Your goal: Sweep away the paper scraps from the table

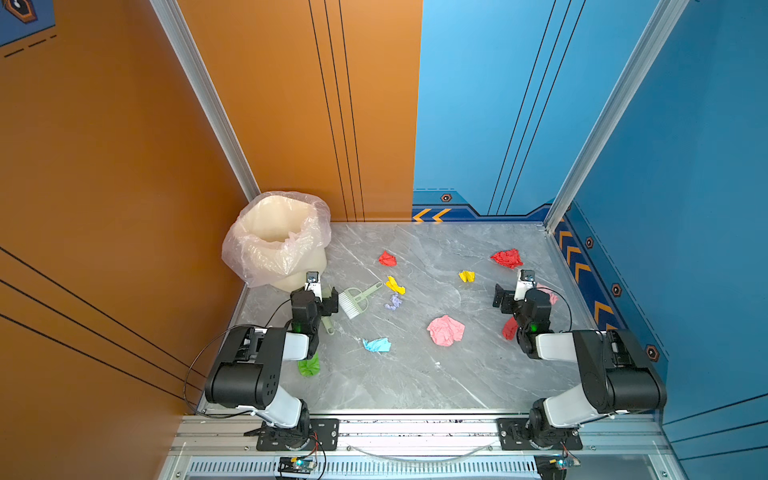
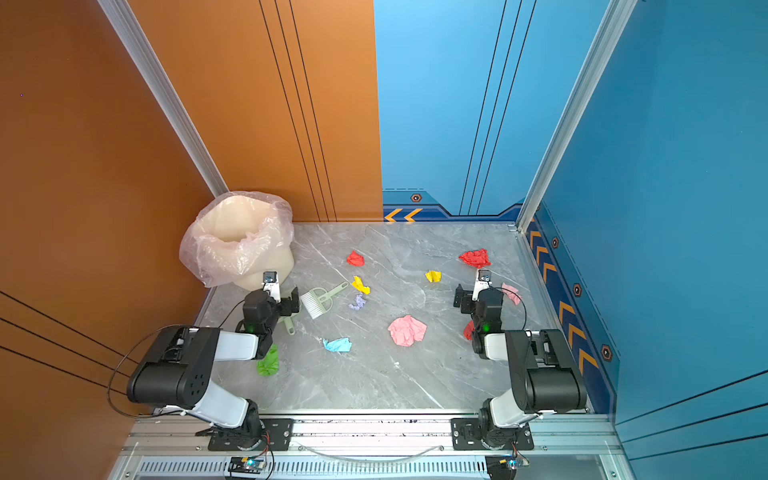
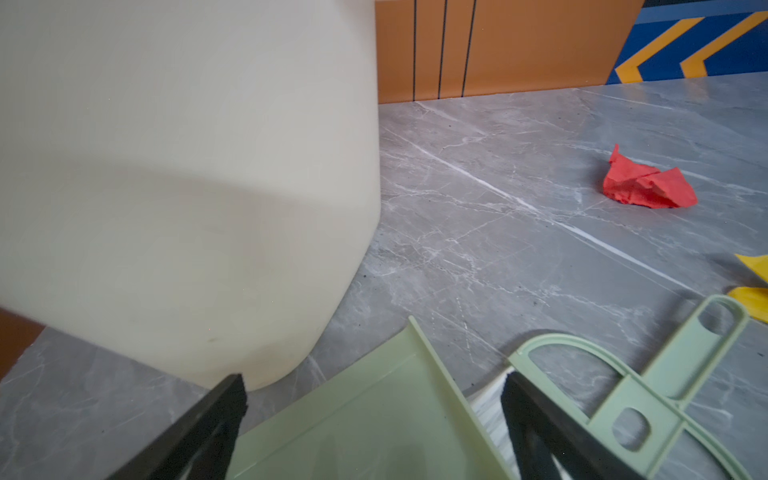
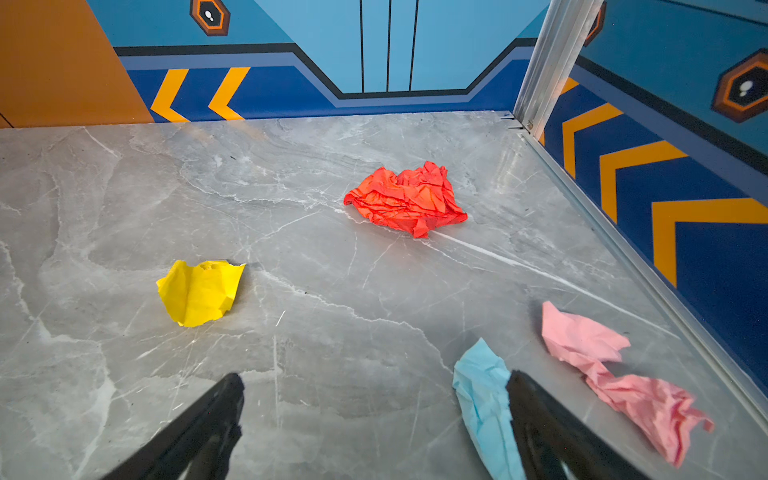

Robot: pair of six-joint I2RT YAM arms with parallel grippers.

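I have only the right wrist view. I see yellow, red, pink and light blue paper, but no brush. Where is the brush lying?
Observer: The brush lies flat just right of the left gripper in both top views; nothing holds it.
Operator: And the dustpan, where is it?
Observer: The dustpan lies under that gripper, whose jaws stand wide open, not closed on it.
Operator: Is some paper hidden from me?
Observer: Yes, a green wad lies partly under the left arm.

crumpled paper scraps (image 4: pixel 407 199), glossy marble-look table (image 4: pixel 332 353)
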